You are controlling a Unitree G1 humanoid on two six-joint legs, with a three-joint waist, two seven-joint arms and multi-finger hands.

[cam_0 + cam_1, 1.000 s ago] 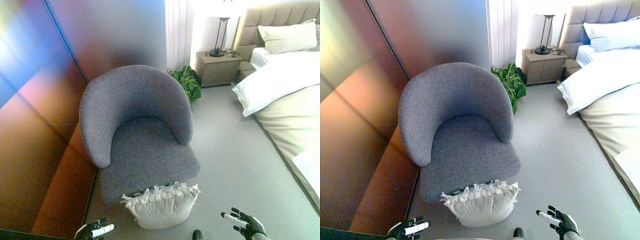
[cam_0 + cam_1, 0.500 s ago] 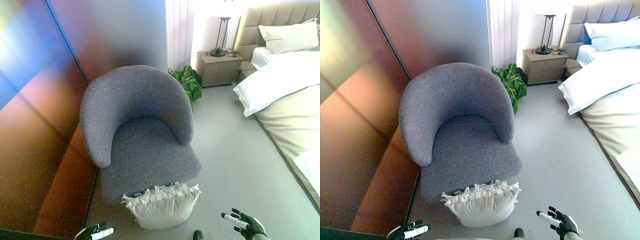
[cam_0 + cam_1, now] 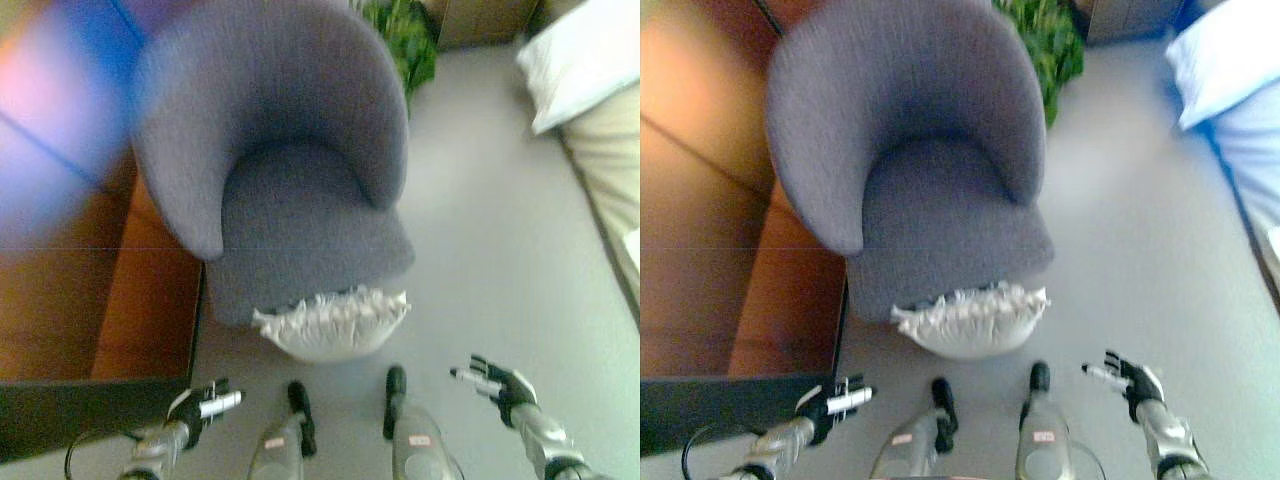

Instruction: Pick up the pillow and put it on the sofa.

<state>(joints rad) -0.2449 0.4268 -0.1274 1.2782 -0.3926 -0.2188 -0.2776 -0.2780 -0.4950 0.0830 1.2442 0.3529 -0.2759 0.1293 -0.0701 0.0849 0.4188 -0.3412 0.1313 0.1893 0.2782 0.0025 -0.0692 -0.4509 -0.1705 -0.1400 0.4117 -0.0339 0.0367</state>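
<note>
The left hand (image 3: pixel 200 408) and the right hand (image 3: pixel 494 381) hover low over the grey floor (image 3: pixel 490 250) with fingers spread and holding nothing, each well apart from the white fringed pillow (image 3: pixel 331 322) lying between them on the floor against the front of the grey armchair (image 3: pixel 280 170). No writing can be read anywhere (the small labels are too blurred). A green plant (image 3: pixel 405 35) behind the chair, white bedding (image 3: pixel 585 65) at the right and a wooden panel (image 3: pixel 70 290) at the left are all cut off by the edges.
</note>
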